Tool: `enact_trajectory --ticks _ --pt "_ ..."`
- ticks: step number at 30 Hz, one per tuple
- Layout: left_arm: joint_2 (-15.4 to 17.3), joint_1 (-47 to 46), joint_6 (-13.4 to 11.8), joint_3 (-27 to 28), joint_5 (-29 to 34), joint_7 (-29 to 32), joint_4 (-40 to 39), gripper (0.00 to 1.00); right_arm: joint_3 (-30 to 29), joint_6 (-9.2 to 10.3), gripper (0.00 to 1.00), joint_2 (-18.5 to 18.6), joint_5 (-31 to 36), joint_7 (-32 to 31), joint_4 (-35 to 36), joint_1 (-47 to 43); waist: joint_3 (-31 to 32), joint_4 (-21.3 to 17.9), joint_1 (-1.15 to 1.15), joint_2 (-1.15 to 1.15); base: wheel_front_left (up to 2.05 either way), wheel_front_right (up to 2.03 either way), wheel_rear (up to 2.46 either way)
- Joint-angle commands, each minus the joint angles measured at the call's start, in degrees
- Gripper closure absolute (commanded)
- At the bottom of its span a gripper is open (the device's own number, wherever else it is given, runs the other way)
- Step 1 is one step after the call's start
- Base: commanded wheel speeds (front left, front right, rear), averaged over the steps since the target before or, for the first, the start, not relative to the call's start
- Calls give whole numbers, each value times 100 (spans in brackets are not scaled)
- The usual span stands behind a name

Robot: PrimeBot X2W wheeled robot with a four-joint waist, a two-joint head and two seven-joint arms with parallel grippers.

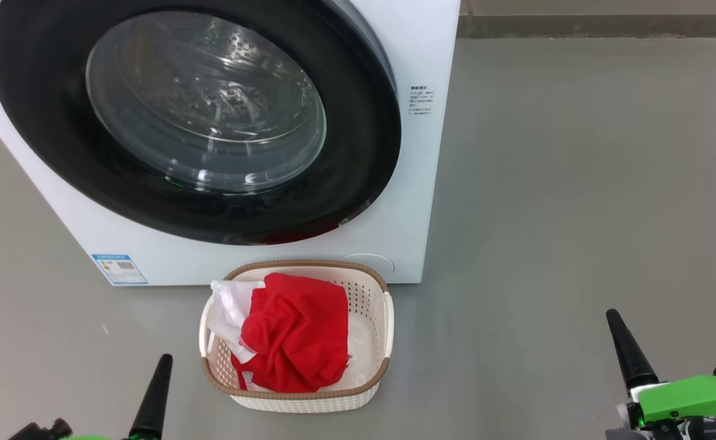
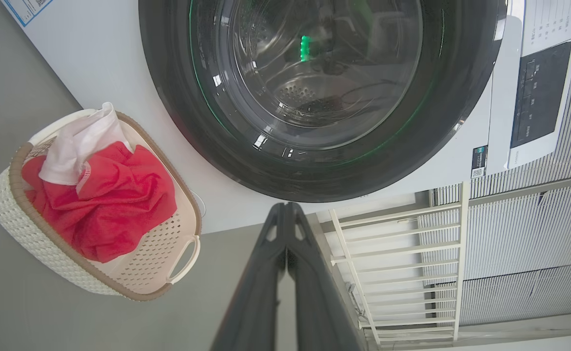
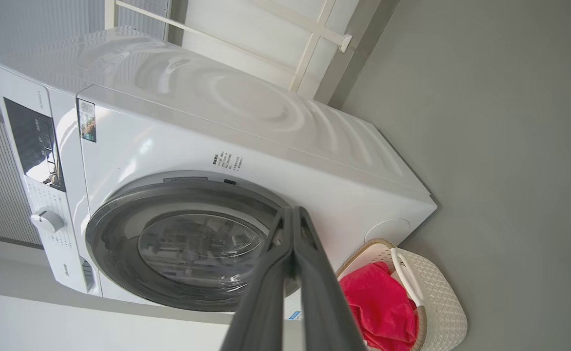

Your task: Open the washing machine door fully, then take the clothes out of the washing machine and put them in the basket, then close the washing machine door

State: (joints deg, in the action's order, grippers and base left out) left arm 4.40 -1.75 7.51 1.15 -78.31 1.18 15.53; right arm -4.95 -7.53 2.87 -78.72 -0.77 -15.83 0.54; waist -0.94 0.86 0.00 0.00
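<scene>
The white washing machine (image 1: 406, 183) stands ahead with its round black-rimmed door (image 1: 58, 122) lying flat against the front, glass bowl in the middle. On the floor just before it sits the cream basket (image 1: 370, 293), holding the red and white clothes (image 1: 296, 333). My left gripper (image 1: 163, 360) is shut and empty, low at the left of the basket. My right gripper (image 1: 611, 318) is shut and empty too, far off to the right. The left wrist view shows the door (image 2: 178, 122), the basket (image 2: 17, 229) and my left gripper (image 2: 285, 207) with fingers pressed together. In the right wrist view my right gripper (image 3: 292, 212) points at the machine (image 3: 265, 126).
Bare grey floor (image 1: 578, 183) spreads to the right of the machine. A white rack (image 2: 402, 258) and ribbed wall panels stand beside the machine. A control panel (image 3: 34, 141) and a dial (image 3: 46, 220) sit on the machine's front.
</scene>
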Motion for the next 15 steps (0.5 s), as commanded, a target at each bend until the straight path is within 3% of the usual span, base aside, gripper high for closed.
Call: enact_trajectory --ticks 1,15 --pt "39 -279 -2 202 -153 51 -144 100 71 3 100 97 -133 -44 167 281 3 -4 0 0 0 0 0" --pt "-31 -373 -2 343 -953 292 -148 100 31 4 100 110 -949 -285 181 444 47 -54 0 0 0 0 0"
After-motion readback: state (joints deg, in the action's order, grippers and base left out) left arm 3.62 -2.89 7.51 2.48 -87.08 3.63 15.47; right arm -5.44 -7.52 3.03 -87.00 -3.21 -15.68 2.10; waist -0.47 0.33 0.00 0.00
